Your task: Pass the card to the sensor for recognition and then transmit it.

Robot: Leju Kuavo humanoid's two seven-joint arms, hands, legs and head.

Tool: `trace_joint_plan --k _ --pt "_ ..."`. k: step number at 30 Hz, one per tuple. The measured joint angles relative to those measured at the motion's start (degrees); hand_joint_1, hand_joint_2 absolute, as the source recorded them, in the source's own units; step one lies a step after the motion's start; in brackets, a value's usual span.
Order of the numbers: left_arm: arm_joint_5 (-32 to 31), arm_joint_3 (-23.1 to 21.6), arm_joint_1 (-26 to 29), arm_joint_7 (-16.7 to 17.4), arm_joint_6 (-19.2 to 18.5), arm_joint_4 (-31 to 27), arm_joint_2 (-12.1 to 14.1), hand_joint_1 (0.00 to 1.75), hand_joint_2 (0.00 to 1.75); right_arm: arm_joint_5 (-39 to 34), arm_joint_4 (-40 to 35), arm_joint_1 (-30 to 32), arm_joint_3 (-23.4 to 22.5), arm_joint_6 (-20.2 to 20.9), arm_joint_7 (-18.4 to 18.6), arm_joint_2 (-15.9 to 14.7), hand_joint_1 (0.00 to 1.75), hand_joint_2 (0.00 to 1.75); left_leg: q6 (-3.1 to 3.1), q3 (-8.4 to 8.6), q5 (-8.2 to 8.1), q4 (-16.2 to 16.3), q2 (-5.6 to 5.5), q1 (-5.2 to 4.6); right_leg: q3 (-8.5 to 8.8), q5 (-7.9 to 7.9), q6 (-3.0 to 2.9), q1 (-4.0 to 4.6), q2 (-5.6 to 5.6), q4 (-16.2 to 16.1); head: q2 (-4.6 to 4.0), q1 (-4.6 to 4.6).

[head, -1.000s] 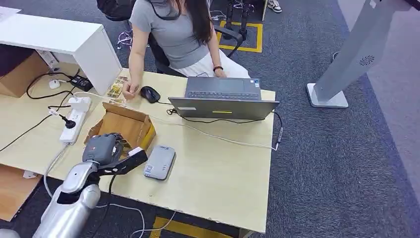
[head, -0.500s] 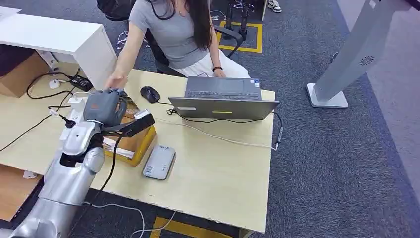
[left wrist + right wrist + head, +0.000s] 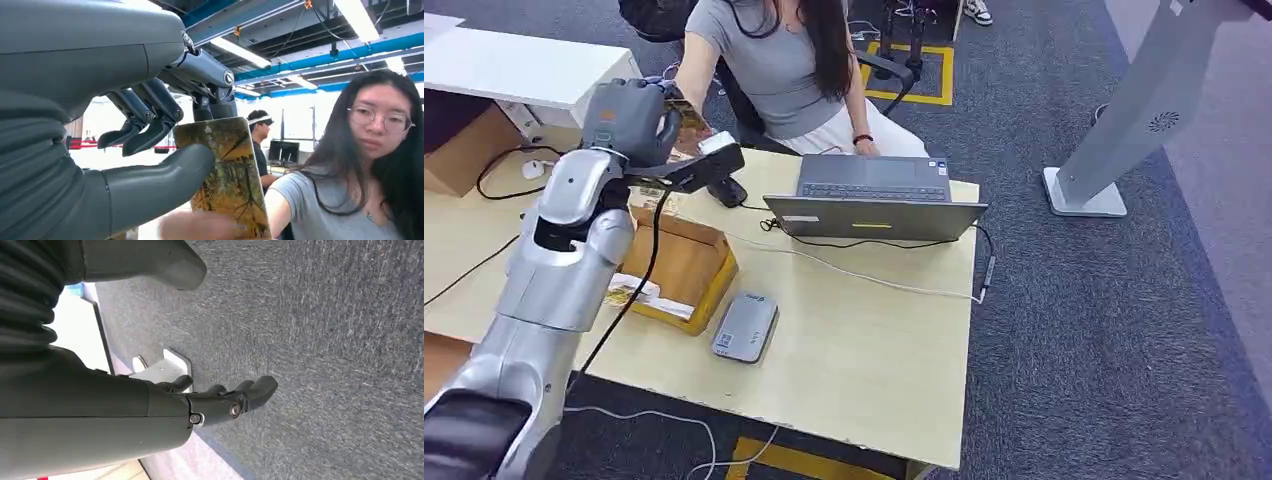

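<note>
My left hand (image 3: 629,118) is raised above the table's far left side, toward the seated person (image 3: 774,60). It pinches a yellow-brown picture card (image 3: 230,175) between thumb and fingers (image 3: 150,130); in the head view the card (image 3: 687,112) sticks out past the hand. The person's hand (image 3: 200,227), blurred, touches the card's free end. The grey card sensor (image 3: 746,327) lies flat on the table near its front edge, well below my hand. My right hand (image 3: 225,400) hangs over grey carpet with fingers apart, holding nothing.
An open cardboard box (image 3: 674,265) sits beside the sensor under my left forearm. A laptop (image 3: 874,195) with cables and a black mouse (image 3: 727,190) stand on the wooden table (image 3: 864,350). A white cabinet (image 3: 524,70) is at far left, a grey stand (image 3: 1124,120) at right.
My left arm has swung up from beside the sensor, over the box, to the person's side. The person's hand rose from the table to meet my hand at the card.
</note>
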Motion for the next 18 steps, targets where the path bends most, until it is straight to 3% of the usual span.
trace_joint_plan --k 6,7,18 --pt "-0.39 -0.09 -2.78 0.15 0.75 3.74 -0.22 1.75 1.75 0.02 0.48 -0.29 -0.2 0.35 0.0 -0.07 0.0 1.75 0.0 0.0 0.0 0.0 0.01 0.0 0.01 0.0 0.0 0.0 0.01 0.0 0.0 -0.04" --pt "-0.41 -0.09 -2.81 0.24 1.12 4.22 -0.22 0.0 1.75 0.02 0.52 -0.33 -0.2 0.37 0.13 -0.07 0.0 1.75 0.0 0.01 0.0 0.0 0.01 0.0 0.01 0.0 0.0 0.0 0.01 0.0 0.0 -0.02" --pt "0.26 -0.09 -2.26 0.46 5.01 8.33 0.11 0.0 1.75 0.02 0.72 -0.4 -0.2 0.61 0.31 -0.11 0.0 1.75 0.0 -0.04 0.0 0.0 0.0 0.0 0.02 0.0 0.0 0.0 0.0 0.01 0.0 -0.02"
